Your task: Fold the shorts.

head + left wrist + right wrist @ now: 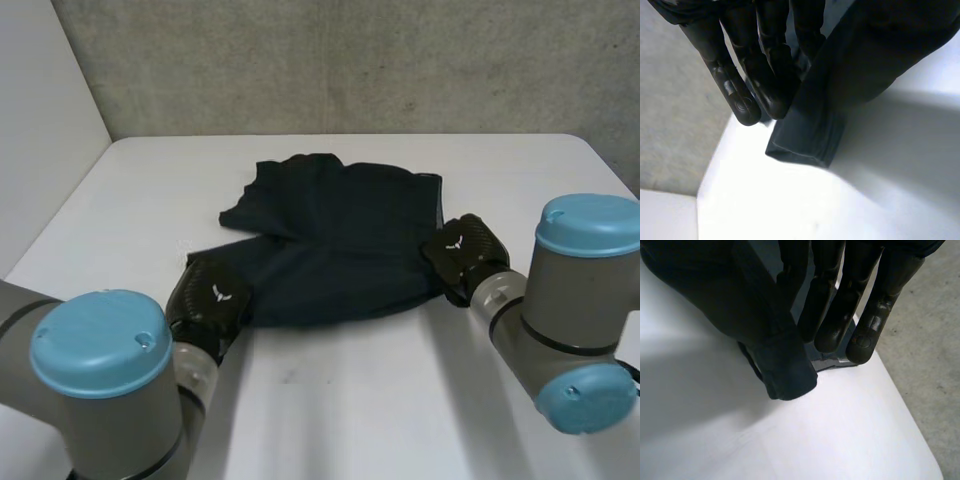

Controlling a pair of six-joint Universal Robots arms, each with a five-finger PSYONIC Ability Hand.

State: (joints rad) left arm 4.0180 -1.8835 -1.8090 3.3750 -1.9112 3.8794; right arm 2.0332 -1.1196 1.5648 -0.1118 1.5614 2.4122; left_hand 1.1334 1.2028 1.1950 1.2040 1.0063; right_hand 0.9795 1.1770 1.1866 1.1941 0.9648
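- The left robot hand [212, 298] grasps the near-left corner of the shorts [335, 235]. Its fingers [742, 95] are almost straight, with cloth pressed along their inner side. A hem [805, 145] hangs free just past the fingertips, so this looks like a pinch, not a rest.
- The right robot hand [458, 252] grasps the near-right corner the same way, with that corner drooping off it above the worktop [400, 400].
- Holding both near corners should keep that edge taut and level, ready to be carried over as one fold.
- The shorts lie mid-worktop, between the two hands.
- Their far-left part [255, 205] is rumpled and may bunch under a fold.
- A grey wall [350, 60] stands beyond the far edge, well apart.
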